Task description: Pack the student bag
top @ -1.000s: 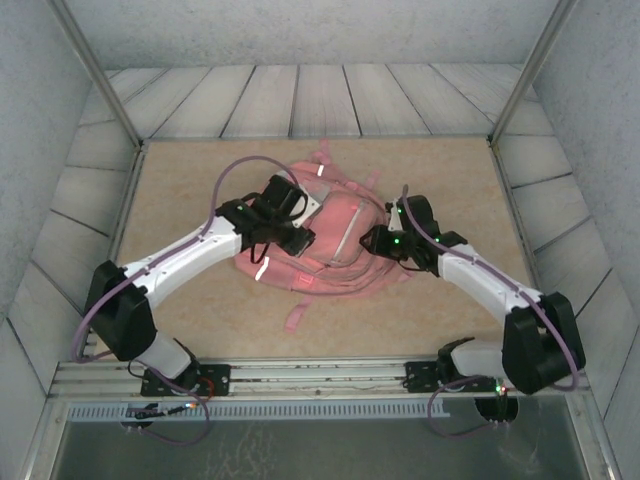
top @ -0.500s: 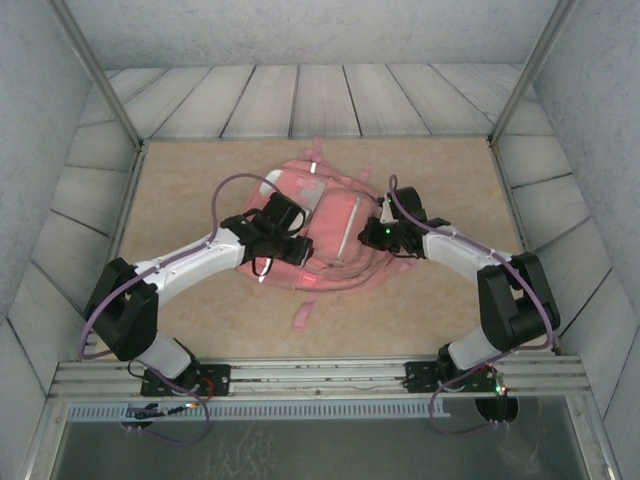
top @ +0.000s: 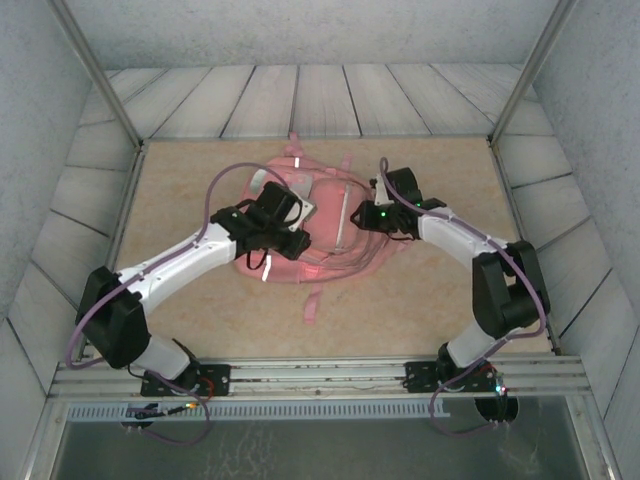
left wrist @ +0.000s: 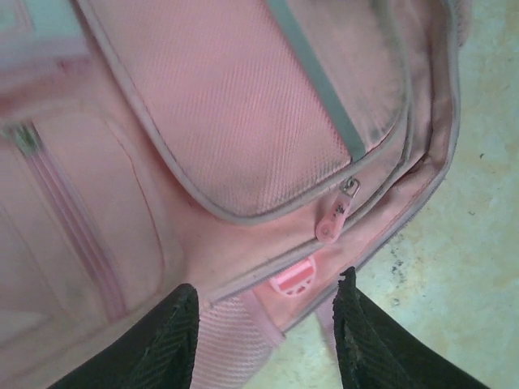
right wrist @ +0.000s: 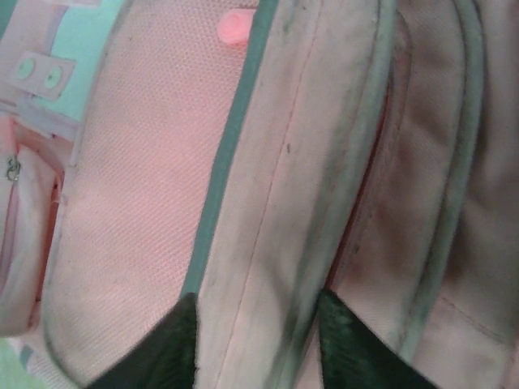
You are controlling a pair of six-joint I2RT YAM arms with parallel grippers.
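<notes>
The student bag (top: 330,212) lies flat in the middle of the tan table, pink, front pockets up. My left gripper (top: 296,242) hangs over its near left part. In the left wrist view the left gripper (left wrist: 263,336) stands open above the bag's edge (left wrist: 243,121), with a webbing strap (left wrist: 231,332) and a pink buckle (left wrist: 293,277) between the jaws and a zip pull (left wrist: 332,223) just beyond. My right gripper (top: 361,215) is at the bag's right side. Its fingers (right wrist: 166,348) are apart, astride a raised fold of the bag (right wrist: 146,178).
A loose pink strap (top: 312,305) trails from the bag toward the near edge. Bare table (top: 450,300) lies on both sides of the bag. Slanted metal posts (top: 515,85) and grey walls close in the workspace. A metal rail (top: 320,378) runs along the front.
The bag and the left gripper are about where they were and the right gripper has moved a little toward the back. The right arm's elbow has folded up; its jaws stand apart now.
</notes>
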